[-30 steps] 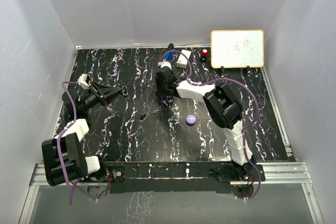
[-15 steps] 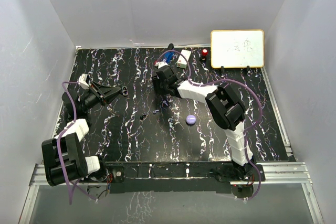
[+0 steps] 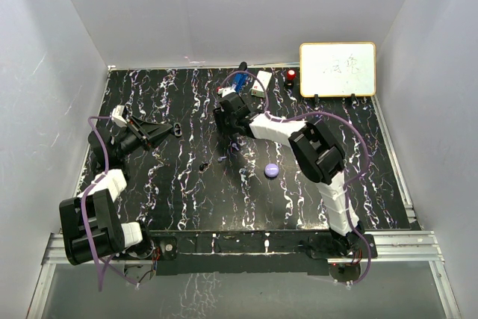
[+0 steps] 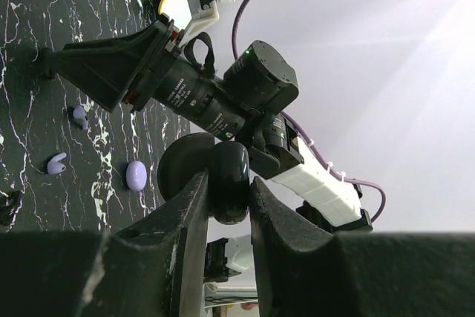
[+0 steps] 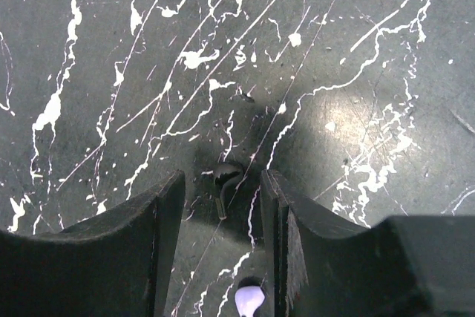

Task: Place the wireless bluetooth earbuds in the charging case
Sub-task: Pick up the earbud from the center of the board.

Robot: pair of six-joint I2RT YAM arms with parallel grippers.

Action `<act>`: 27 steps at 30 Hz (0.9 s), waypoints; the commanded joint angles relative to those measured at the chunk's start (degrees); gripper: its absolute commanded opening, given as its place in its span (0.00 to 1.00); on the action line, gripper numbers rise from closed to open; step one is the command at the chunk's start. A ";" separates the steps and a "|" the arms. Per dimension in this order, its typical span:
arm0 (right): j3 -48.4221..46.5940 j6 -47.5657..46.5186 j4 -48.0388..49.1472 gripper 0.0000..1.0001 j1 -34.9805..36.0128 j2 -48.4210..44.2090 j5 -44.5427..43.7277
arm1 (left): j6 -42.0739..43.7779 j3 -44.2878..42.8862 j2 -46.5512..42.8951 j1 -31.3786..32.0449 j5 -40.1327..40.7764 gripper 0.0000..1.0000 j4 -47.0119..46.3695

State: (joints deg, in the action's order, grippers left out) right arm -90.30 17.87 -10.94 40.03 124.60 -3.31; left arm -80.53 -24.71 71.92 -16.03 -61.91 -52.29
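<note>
Bright, even light; soft shadows

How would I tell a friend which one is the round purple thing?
Look at the black marbled table. Near its middle, beside the right arm's bent elbow, lies a lavender puck. It is round and far bigger than the bean-sized earbuds to its left.

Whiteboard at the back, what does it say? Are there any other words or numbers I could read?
Whiteboard: faint grey scribbles, too blurred to read.
Black barrel in the left wrist view: small white print, too small to read.
Nothing else shows words, numbers or signs.
</note>
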 commanded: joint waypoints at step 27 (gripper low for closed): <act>-4.69 -2.13 -2.70 0.35 2.47 4.35 -6.20 | -0.25 -0.71 -0.88 -0.40 -0.32 0.00 -1.04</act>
State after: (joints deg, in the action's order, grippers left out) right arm -92.73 16.43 -12.21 41.80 127.24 -7.79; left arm -80.55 -24.71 71.92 -16.03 -61.91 -52.29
